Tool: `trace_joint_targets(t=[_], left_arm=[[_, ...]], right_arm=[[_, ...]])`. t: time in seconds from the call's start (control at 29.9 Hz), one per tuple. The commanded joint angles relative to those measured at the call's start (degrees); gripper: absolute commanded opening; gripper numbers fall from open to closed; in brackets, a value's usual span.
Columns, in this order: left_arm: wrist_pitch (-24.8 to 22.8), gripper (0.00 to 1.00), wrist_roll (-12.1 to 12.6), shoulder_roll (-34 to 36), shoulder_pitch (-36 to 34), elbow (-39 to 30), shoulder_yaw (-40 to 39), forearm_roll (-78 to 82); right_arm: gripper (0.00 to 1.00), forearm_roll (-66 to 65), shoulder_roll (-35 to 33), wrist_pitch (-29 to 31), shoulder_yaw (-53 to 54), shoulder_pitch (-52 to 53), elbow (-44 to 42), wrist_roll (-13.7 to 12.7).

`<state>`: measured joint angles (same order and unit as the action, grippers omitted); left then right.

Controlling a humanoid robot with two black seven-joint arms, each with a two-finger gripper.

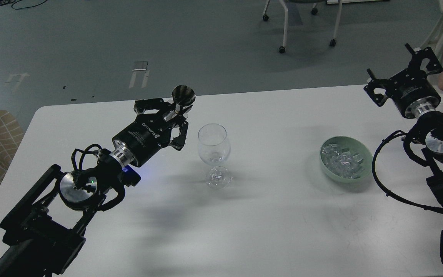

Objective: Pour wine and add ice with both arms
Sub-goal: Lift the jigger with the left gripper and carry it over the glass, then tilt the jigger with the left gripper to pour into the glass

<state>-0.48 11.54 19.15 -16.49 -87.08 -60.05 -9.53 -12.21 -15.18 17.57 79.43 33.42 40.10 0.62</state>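
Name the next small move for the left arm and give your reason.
Probably tilt the small metal cup held by the left gripper rightward over the wine glass. The cup sits up and left of the glass rim, and the glass looks almost empty. The ice is in its green bowl; the right gripper is open, away.

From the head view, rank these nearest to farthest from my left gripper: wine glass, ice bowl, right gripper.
Measured from the left gripper, which holds a small metal cup:
1. Wine glass, just to its right, near the table's centre.
2. Ice bowl, farther right; green, filled with ice.
3. Right gripper, farthest, raised over the table's far right edge.
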Motion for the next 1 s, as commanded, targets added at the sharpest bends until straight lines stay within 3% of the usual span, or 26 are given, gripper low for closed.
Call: trace_joint_targets(t=[0.0, 0.97], left_arm=[[0.13, 0.12, 0.15, 0.1, -0.03, -0.19, 0.02, 3.11], [0.22, 0.12, 0.76, 0.54, -1.26, -2.39, 2.21, 15.24]], right_arm=[[1.0, 0.0, -0.03, 0.1, 0.12, -0.11, 0.06, 0.0], [1.0, 0.17, -0.12, 0.27, 0.47, -0.46, 0.24, 0.0]])
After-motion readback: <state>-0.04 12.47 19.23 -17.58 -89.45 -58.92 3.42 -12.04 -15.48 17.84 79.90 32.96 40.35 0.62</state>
